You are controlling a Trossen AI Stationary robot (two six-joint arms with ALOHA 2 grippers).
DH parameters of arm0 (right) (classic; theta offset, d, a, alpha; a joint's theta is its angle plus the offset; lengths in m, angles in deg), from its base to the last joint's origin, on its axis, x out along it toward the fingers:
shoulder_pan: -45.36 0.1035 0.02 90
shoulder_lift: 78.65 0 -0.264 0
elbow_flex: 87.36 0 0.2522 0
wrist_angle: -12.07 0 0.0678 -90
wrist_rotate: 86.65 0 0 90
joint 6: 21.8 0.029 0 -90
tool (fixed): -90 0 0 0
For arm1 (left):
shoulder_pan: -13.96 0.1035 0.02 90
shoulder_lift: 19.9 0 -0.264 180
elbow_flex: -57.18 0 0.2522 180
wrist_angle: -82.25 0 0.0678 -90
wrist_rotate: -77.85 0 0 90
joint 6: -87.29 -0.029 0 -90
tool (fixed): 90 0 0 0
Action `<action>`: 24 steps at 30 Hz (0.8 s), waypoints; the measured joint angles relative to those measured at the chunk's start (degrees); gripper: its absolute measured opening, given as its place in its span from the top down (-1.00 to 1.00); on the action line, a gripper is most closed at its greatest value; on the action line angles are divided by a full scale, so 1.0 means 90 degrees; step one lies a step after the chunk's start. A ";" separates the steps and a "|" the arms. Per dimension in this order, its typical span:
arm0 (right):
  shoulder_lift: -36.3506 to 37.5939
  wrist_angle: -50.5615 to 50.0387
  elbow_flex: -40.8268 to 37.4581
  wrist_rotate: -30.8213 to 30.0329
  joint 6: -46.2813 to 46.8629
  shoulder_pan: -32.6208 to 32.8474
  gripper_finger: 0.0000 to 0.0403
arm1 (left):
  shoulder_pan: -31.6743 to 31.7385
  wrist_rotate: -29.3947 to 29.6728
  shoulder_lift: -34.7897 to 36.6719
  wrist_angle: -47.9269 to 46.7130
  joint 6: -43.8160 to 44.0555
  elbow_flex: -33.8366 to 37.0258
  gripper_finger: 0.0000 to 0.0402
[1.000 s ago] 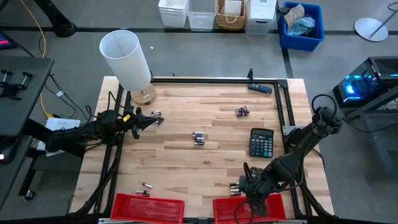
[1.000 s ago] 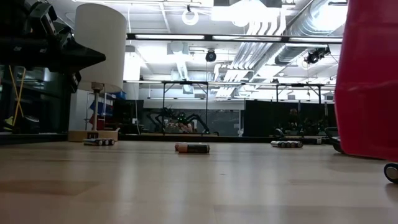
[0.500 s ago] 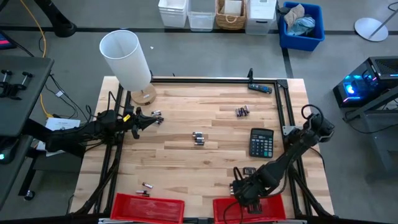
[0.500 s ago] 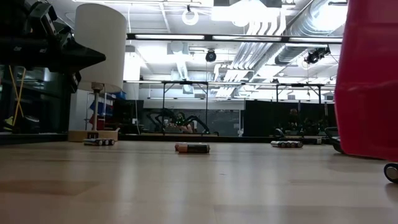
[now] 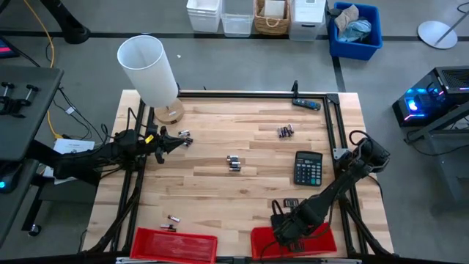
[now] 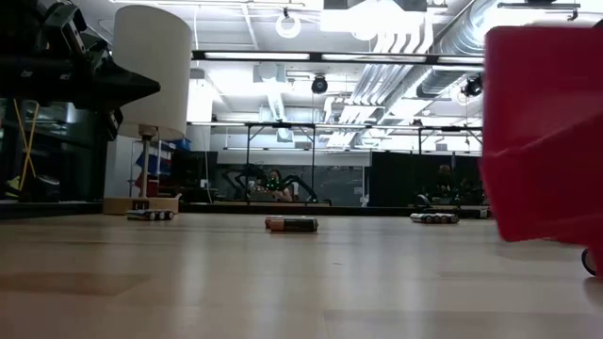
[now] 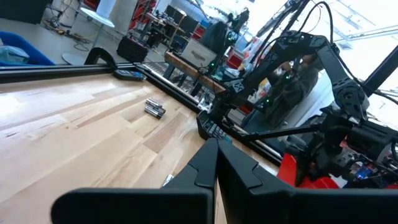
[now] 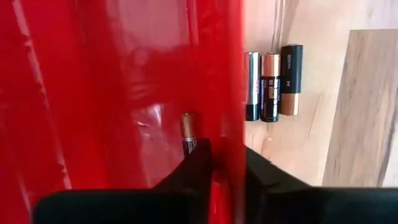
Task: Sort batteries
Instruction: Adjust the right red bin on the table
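Note:
The batteries lie in small groups on the wooden table: one near the middle [image 5: 233, 163], one farther back [image 5: 285, 131], one near the left edge [image 5: 185, 139] and a pair near the left red tray [image 5: 172, 220]. Three more [image 8: 272, 84] lie just outside the right red tray [image 5: 322, 240], and one battery [image 8: 188, 134] lies inside it. My right gripper [image 5: 282, 226] is at this tray's far wall, shut on it. My left gripper [image 7: 216, 163] is shut and hovers by the left-edge batteries, touching nothing. My right gripper pinches the red tray's far wall [image 8: 231, 134], one finger [image 8: 199, 165] inside the tray and the other [image 8: 261, 168] outside. The fingers come from above, pointing down. In the low view the tray [image 6: 546, 141] stands tilted, its upper edge in the picture.
A black calculator [image 5: 308, 168] lies right of the middle. A blue-and-black tool [image 5: 306, 103] lies at the far edge. A white lampshade on a wooden base [image 5: 150, 70] stands at the far left corner. A second red tray [image 5: 174, 244] sits at the near edge.
My right gripper has moved down toward the table. The right red tray has shifted and tipped: in the low view its side has moved left and its upper edge has come into the picture.

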 joint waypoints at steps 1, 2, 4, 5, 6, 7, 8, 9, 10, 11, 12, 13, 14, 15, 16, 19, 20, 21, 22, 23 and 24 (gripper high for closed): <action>0.0001 0.0013 0.0001 0.0004 0.0017 -0.0002 0.90 | -0.0001 0.0000 0.0000 0.0000 -0.0002 0.0001 1.00; 0.0006 0.0043 0.0005 -0.0035 0.0031 0.0000 0.94 | -0.0001 0.0000 0.0001 0.0000 0.0000 0.0000 1.00; 0.0010 0.0029 0.0007 -0.0117 0.0084 0.0002 0.95 | -0.0001 0.0000 0.0000 -0.0002 -0.0001 -0.0001 1.00; 0.0010 -0.0002 0.0007 -0.0149 0.0102 -0.0001 0.93 | -0.0001 0.0000 0.0000 -0.0002 -0.0001 0.0000 1.00; 0.0010 -0.0024 0.0007 -0.0165 0.0127 -0.0003 0.92 | -0.0001 0.0000 0.0000 0.0001 -0.0001 -0.0001 1.00; 0.0010 -0.0036 0.0007 -0.0190 0.0149 -0.0003 0.92 | 0.0000 0.0000 0.0000 -0.0001 0.0000 -0.0001 1.00; 0.0010 -0.0047 0.0007 -0.0227 0.0188 -0.0001 0.94 | 0.0001 0.0000 0.0000 0.0000 0.0000 -0.0001 1.00; 0.0010 -0.0054 0.0007 -0.0230 0.0193 -0.0001 0.96 | -0.0001 0.0000 0.0000 0.0000 -0.0002 0.0001 1.00; 0.0010 -0.0072 0.0007 -0.0228 0.0194 -0.0001 0.97 | 0.0001 0.0000 0.0000 0.0000 0.0000 -0.0001 1.00; 0.0010 -0.0085 0.0007 -0.0231 0.0195 0.0002 0.97 | 0.0000 0.0000 0.0000 0.0000 0.0000 -0.0001 1.00; 0.0010 -0.0098 0.0007 -0.0246 0.0199 0.0002 0.97 | -0.0001 0.0000 0.0000 0.0000 0.0000 0.0001 1.00; 0.0010 -0.0118 0.0007 -0.0278 0.0215 0.0001 0.96 | -0.0001 0.0000 0.0000 -0.0002 0.0000 -0.0001 1.00; 0.0010 -0.0139 0.0007 -0.0300 0.0212 -0.0001 0.96 | 0.0001 -0.0001 0.0000 -0.0002 -0.0001 -0.0001 1.00; 0.0010 -0.0186 0.0028 -0.0336 0.0208 -0.0001 0.97 | 0.0000 -0.0001 0.0000 0.0000 0.0000 -0.0001 1.00; 0.0010 -0.0258 0.0058 -0.0401 0.0189 0.0000 0.98 | -0.0001 0.0000 0.0002 -0.0001 -0.0002 0.0001 1.00; 0.0000 -0.0556 0.0165 -0.0674 0.0142 -0.0003 0.98 | -0.0001 0.0000 0.0000 0.0000 -0.0002 0.0001 1.00; -0.0007 -0.0680 0.0200 -0.0757 0.0143 -0.0006 0.98 | 0.0001 0.0000 0.0000 -0.0002 0.0000 0.0001 1.00; -0.0010 -0.0778 0.0247 -0.0822 0.0141 -0.0006 0.98 | 0.0000 0.0000 0.0000 0.0000 0.0000 0.0000 1.00; -0.0009 -0.0819 0.0287 -0.0861 0.0139 -0.0006 0.99 | 0.0001 0.0000 0.0000 0.0000 -0.0002 -0.0001 1.00; -0.0007 -0.0838 0.0311 -0.0882 0.0142 -0.0006 0.99 | 0.0000 0.0000 0.0000 -0.0001 0.0000 0.0000 1.00; -0.0007 -0.0840 0.0311 -0.0884 0.0142 -0.0006 0.99 | 0.0001 0.0000 0.0000 0.0000 0.0000 -0.0001 1.00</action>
